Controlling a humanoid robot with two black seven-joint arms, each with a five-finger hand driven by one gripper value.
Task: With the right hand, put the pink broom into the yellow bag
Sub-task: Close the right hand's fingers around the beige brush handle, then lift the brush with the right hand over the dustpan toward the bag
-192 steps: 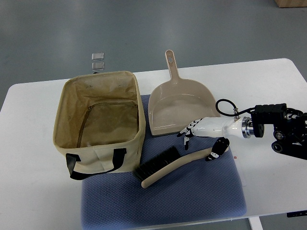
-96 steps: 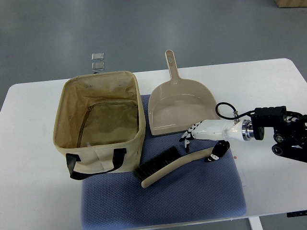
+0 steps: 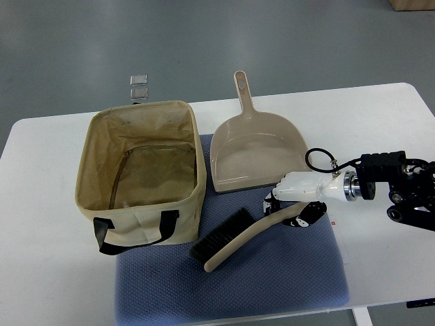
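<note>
Broom [image 3: 239,233] comes first as the thing to move, though the account runs from the biggest item down. The white bench [image 3: 54,285] fills most of the frame. On it, left of centre, stands the open bag [image 3: 139,173] of pale yellowish cloth with black handles, empty as far as can be seen. A blue mat [image 3: 272,285] covers the lower middle, partly under the bag. A beige dustpan [image 3: 255,153] lies at upper centre, its handle pointing toward the top of the frame. The broom lies on the mat just below the dustpan, dark bristles at its lower left end near the bag, its curved beige handle running up to the right. It looks more beige than pink. The right hand [image 3: 297,198] sits over the handle's upper right end, fingers [image 3: 272,201] curled around it, seemingly closing on it; whether the grip is firm cannot be told. The left arm is not in view.

Judging by its look, the broom is light, stiff plastic with soft bristles. The smooth handle may slip or swing, so a hold nearer the middle would balance better.
</note>
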